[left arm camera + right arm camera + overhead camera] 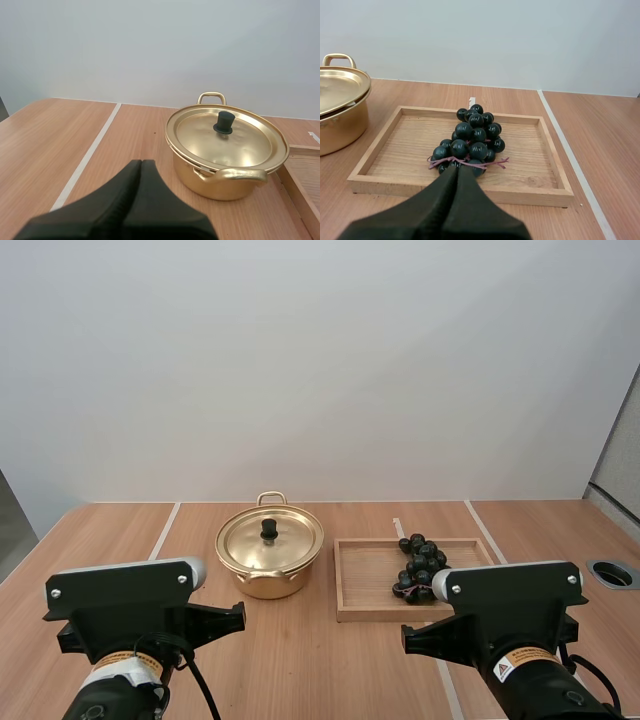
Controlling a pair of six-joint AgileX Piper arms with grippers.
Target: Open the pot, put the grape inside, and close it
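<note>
Both arms sit low at the near edge of the bench, aimed forward. The left end effector is clenched on nothing and points at the pot, whose lid is on. The right end effector, also clenched and empty, points at the grapes, which lie in the tray just beside the pot.

Edge cuts off the pot beside the tray

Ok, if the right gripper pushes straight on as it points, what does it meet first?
Probably the dark grape bunch in the shallow wooden tray; if running low, the tray's near rim.
</note>
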